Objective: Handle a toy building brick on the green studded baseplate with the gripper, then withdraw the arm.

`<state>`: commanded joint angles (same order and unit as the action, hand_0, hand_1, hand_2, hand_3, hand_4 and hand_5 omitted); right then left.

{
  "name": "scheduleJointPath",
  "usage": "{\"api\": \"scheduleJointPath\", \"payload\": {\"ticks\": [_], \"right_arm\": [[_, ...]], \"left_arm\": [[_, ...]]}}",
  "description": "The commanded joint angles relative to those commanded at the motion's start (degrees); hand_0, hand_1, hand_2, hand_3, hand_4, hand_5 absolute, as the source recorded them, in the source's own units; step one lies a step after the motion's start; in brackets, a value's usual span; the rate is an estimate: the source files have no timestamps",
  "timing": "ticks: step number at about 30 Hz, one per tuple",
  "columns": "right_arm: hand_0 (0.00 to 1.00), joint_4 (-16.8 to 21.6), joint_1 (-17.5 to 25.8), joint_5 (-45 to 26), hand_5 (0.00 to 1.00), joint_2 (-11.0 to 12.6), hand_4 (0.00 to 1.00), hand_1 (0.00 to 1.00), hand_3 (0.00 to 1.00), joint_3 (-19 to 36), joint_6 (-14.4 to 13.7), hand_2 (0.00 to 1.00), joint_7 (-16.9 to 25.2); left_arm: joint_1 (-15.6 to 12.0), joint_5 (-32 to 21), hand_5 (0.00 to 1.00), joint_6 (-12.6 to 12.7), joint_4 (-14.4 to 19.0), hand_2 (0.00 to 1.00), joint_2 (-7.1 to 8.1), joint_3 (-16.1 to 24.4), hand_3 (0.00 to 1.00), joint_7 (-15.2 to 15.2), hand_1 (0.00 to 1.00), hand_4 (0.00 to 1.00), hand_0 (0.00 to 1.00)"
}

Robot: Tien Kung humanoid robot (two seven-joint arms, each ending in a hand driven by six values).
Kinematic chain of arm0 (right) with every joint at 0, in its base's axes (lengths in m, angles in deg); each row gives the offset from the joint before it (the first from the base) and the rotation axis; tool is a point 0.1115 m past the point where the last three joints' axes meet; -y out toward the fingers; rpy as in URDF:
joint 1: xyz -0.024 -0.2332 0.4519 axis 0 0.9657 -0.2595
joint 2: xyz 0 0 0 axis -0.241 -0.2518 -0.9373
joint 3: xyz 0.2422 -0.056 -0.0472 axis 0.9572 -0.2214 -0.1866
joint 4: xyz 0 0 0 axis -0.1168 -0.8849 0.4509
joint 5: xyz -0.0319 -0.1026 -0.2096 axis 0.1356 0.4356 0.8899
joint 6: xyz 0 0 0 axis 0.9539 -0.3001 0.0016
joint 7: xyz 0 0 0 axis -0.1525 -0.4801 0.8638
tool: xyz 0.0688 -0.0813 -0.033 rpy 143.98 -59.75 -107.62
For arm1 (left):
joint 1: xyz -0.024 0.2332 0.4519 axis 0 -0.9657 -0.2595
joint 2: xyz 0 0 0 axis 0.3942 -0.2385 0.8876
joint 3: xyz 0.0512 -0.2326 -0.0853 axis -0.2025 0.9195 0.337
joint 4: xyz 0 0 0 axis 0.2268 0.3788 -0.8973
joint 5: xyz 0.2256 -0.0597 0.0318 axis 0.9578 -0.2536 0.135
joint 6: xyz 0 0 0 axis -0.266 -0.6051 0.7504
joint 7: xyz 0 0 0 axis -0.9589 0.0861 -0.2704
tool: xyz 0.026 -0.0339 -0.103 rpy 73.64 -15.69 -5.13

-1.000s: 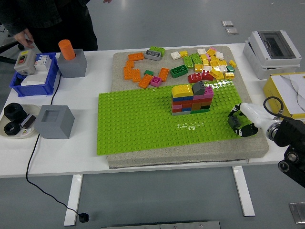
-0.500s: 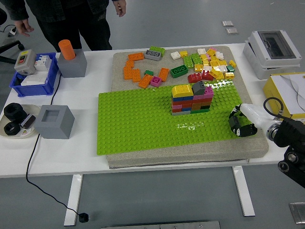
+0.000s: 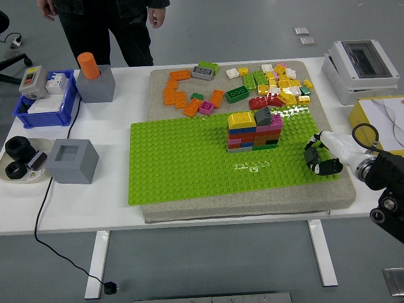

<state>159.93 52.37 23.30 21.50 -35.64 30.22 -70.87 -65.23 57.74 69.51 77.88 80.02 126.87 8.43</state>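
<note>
The right hand (image 3: 319,158) rests at the right edge of the green studded baseplate (image 3: 183,164), its fingers curled in with nothing visibly held between them. A stacked block of bricks (image 3: 254,130) (yellow, grey and pink on top, red, blue and green beneath) stands on the baseplate, left of the hand and apart from it. Loose bricks (image 3: 278,85) lie scattered on the grey mat (image 3: 158,82) behind. At the table's left, a blue bin (image 3: 28,117) holds a grey switch box (image 3: 33,82) and white parts; a grey block (image 3: 98,85) carries an orange cylinder (image 3: 88,65); a plate (image 3: 16,173) holds black rings (image 3: 17,148). A person (image 3: 107,25) stands at the far side.
</note>
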Motion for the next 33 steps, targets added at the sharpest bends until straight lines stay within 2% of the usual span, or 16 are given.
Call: {"api": "scheduleJointPath", "payload": {"ticks": [10,19,25,33], "right_arm": [[0.672,3.65,-1.38,1.73,0.155,1.16,0.619,0.735,0.549,2.92,0.51,0.792,-1.19],[0.673,6.90,-5.46,0.74,0.154,1.76,0.618,0.747,0.543,3.68,1.05,0.798,-2.14],[0.674,6.23,-8.47,0.26,0.154,-0.08,0.618,0.747,0.544,1.59,1.25,0.798,-2.26],[0.674,3.51,-11.52,0.48,0.154,-3.04,0.618,0.746,0.543,-0.63,1.43,0.798,-2.11]], "left_arm": [[-0.01,-0.19,0.962,0.05,0.00,0.717,-0.04,0.03,0.845,0.00,0.675,0.998,0.666],[-0.06,-0.36,0.962,0.08,0.00,0.715,-0.03,0.06,0.845,-0.10,0.675,0.998,0.666],[0.01,-0.56,0.962,0.12,0.00,0.714,0.00,-0.03,0.844,-0.04,0.675,0.998,0.666],[0.17,-0.76,0.961,0.20,0.00,0.714,0.10,-0.22,0.845,0.14,0.675,0.998,0.666]]}}
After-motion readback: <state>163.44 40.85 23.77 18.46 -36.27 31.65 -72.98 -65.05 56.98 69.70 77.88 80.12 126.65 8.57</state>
